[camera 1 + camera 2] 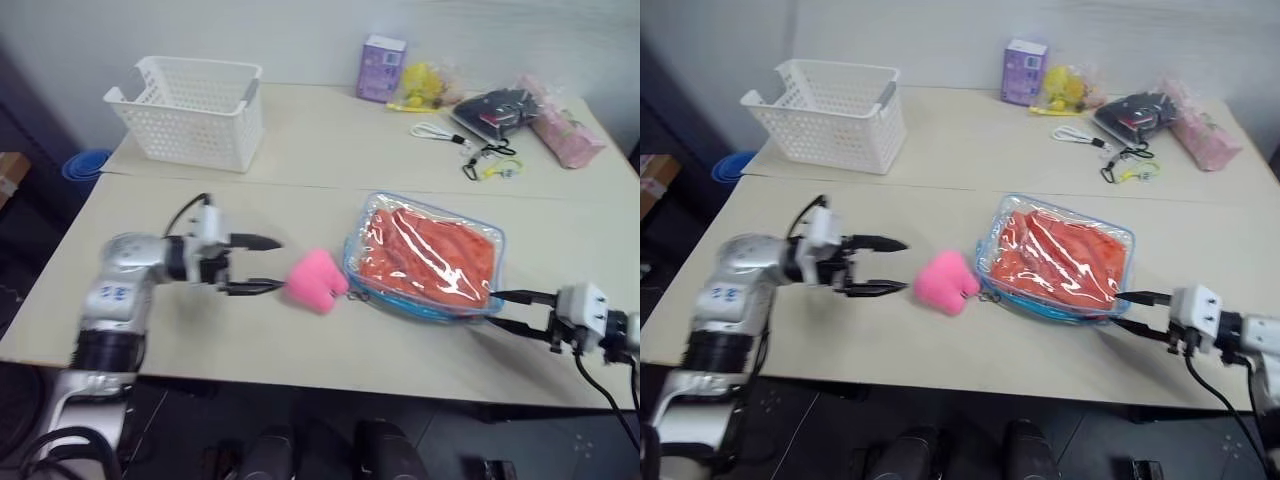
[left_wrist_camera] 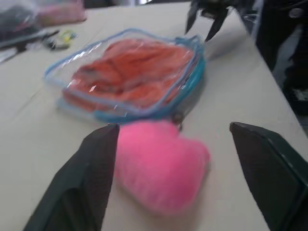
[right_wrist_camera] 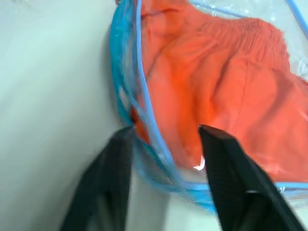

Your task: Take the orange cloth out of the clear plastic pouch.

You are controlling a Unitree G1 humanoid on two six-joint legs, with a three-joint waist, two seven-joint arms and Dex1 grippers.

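Cloth (image 1: pixel 432 255) (orange, folded) lies wholly inside the clear plastic pouch (image 1: pixel 425 258), the reference landmark on the table (image 1: pixel 300 200); extraction has not begun. Left gripper (image 1: pixel 262 264), jaws wide and empty, hovers beside the pink plush charm (image 1: pixel 315 280) at the pouch's left end. Right gripper (image 1: pixel 510 310), jaws parted, reaches the pouch's near right corner, gripping nothing.

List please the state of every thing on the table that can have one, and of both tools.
clear plastic pouch: lying flat, cloth inside.
orange cloth: folded, wrinkled, inside the pouch.
pink plush charm: lying on the table beside the pouch.
white basket: upright, nothing seen inside.
left tool: open, at the charm, holding nothing.
right tool: open, at the pouch's edge.
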